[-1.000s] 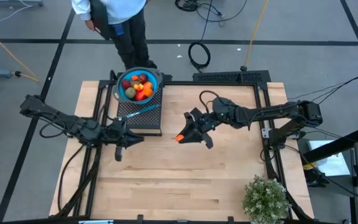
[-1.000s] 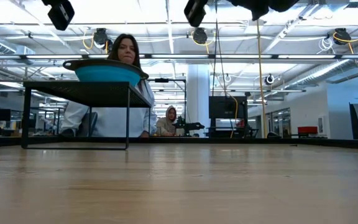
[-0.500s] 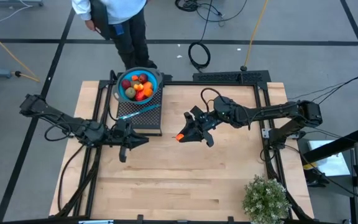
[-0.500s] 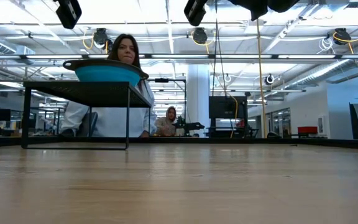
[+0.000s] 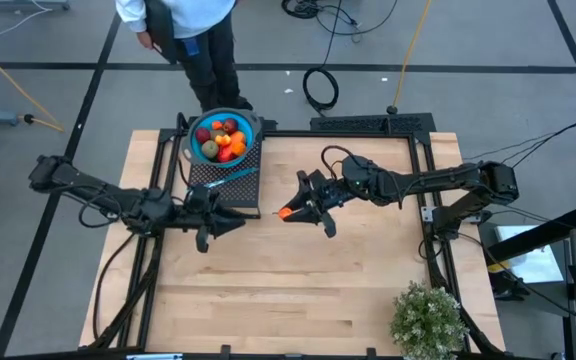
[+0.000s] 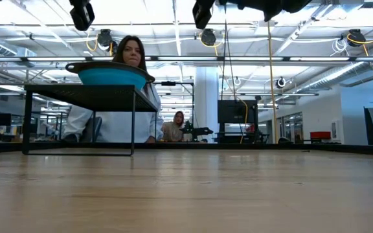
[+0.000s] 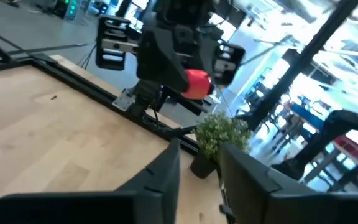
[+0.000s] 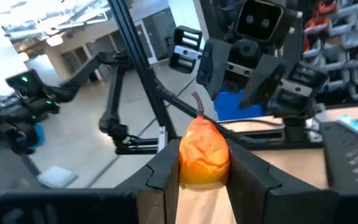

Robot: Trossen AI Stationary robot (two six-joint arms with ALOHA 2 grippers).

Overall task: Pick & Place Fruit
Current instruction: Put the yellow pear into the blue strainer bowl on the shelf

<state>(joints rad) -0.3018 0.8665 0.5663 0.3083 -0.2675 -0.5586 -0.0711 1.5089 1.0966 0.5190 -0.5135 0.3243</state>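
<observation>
The right hand [image 5: 303, 207] is gripping an orange-red toy fruit [image 5: 287, 213] with a short stem, its two fingers pressing in on either side of the piece, as the right wrist view shows [image 8: 204, 152]. It is holding the fruit up off the wooden counter [image 5: 298, 290], near the middle, pointed toward the left arm, probably so the piece can be passed across or carried on to the bowl.

The left hand [image 5: 230, 214] is hovering just in front of the black mesh stand [image 5: 230, 188], facing the right hand. Its fingers [image 7: 166, 177] are standing a little apart with nothing between them, which looks like readiness to receive the fruit.

The blue bowl [image 5: 197, 150] is sitting on the stand at the far edge of the counter and is already holding the other fruits [image 5: 223, 138], red, orange and yellow pieces heaped together. A thin blue utensil [image 5: 223, 180] is lying across the stand in front of the bowl. A potted plant [image 5: 426, 318] is standing at the near right corner, well apart from the work. A person [image 5: 183, 25] is standing behind the bowl.
</observation>
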